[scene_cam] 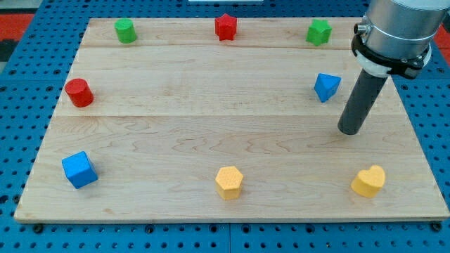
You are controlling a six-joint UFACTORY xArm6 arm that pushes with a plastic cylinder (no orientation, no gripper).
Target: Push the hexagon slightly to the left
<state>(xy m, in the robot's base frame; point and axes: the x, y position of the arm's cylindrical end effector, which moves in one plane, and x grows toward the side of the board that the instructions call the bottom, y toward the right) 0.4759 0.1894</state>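
Note:
The yellow hexagon [229, 182] lies near the bottom edge of the wooden board [211, 126], at about the middle. My tip [349, 131] rests on the board at the right, well to the upper right of the hexagon. It is just below and right of a blue triangular block [326, 86], and above a yellow heart [369, 180].
A green cylinder [126, 30], a red star [226, 27] and a green star-like block [318, 31] stand along the top edge. A red cylinder [79, 93] is at the left. A blue cube [79, 169] is at the bottom left.

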